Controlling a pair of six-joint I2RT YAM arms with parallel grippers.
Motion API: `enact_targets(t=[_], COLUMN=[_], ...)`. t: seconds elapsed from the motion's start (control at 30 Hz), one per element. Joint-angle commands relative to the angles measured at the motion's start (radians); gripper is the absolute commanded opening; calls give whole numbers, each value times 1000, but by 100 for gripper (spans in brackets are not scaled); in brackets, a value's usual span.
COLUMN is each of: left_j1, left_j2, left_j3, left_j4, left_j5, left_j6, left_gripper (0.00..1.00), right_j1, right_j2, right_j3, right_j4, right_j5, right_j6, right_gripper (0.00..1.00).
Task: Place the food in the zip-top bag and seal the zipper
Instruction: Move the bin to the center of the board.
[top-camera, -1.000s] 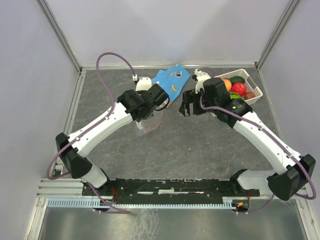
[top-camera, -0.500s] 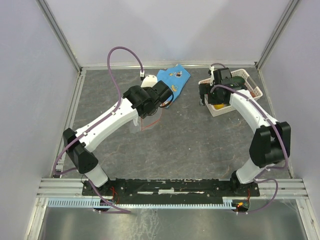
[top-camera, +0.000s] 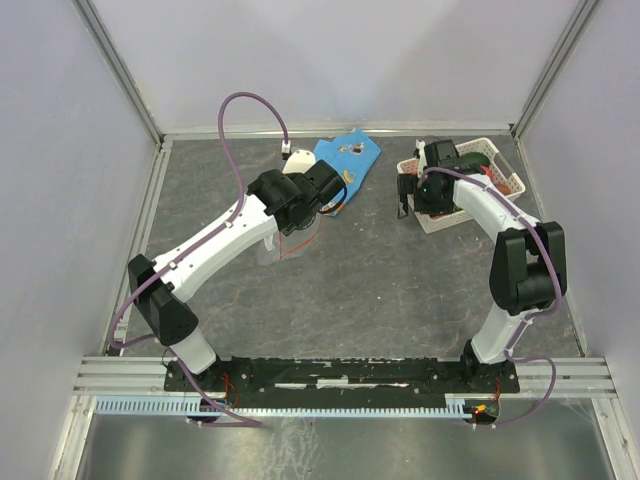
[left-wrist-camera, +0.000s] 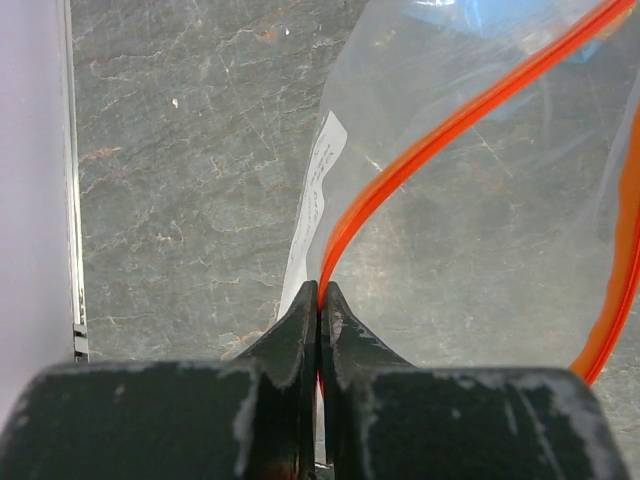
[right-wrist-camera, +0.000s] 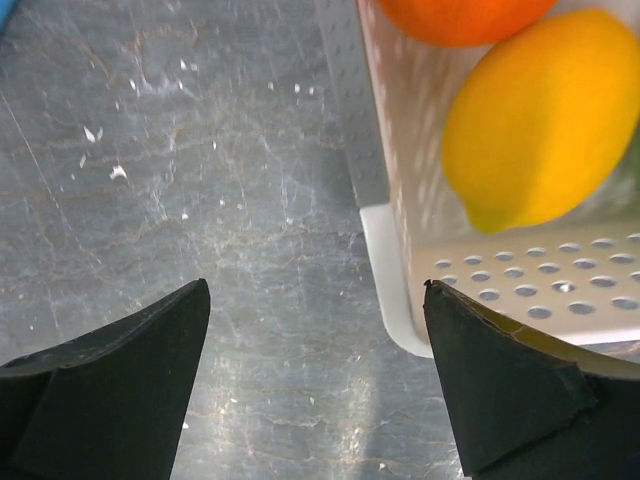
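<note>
Now the right pincer (right-wrist-camera: 316, 300) has swung to the holey white basket (right-wrist-camera: 500, 290), jaws wide, near a smooth yellow lemon (right-wrist-camera: 540, 120). The left pincer (left-wrist-camera: 320, 300) pinches the orange zipper (left-wrist-camera: 450, 130) of the clear bag (left-wrist-camera: 480, 230) over the table (left-wrist-camera: 180, 150).

You look down on a grey, marbled counter (top-camera: 370, 290), evenly lit. Pale lilac walls (top-camera: 340, 60) enclose it, edged by aluminium rails (top-camera: 118, 68).

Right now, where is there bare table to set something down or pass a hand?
The widest bare stretch of table lies between the two arms, on the near side of the bag and basket. A second patch sits at the far left, beside the left arm. The far edge is crowded: blue cloth, basket and right gripper close together.
</note>
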Motion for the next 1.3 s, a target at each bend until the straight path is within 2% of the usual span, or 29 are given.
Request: enact_targets(t=[0.0, 0.23, 0.43, 0.63, 0.8, 1.0, 1.27], left_j1=[5, 7, 8, 6, 6, 8, 8], left_j2=[-3, 0, 2, 3, 0, 2, -3], left_j3=[7, -13, -13, -19, -20, -22, -18], left_j4=[26, 40, 46, 61, 78, 91, 102], left_j5=[-34, -30, -20, -1, 23, 45, 68], left_j6=[33, 38, 41, 44, 56, 64, 78], left_gripper=[3, 3, 3, 3, 3, 3, 3], right_j1=[3, 16, 57, 66, 46, -26, -107], right_j2=[-52, -132, -233, -313, -317, -269, -152], right_j3=[-54, -183, -276, -273, -154, -77, -1], right_j4=[-37, -36, -39, -66, -131, -133, -90], right_j5=[-67, -147, -158, -187, -43, 139, 285], right_j6=[35, 97, 138, 116, 29, 7, -24], right_gripper=[95, 92, 91, 94, 99, 99, 99])
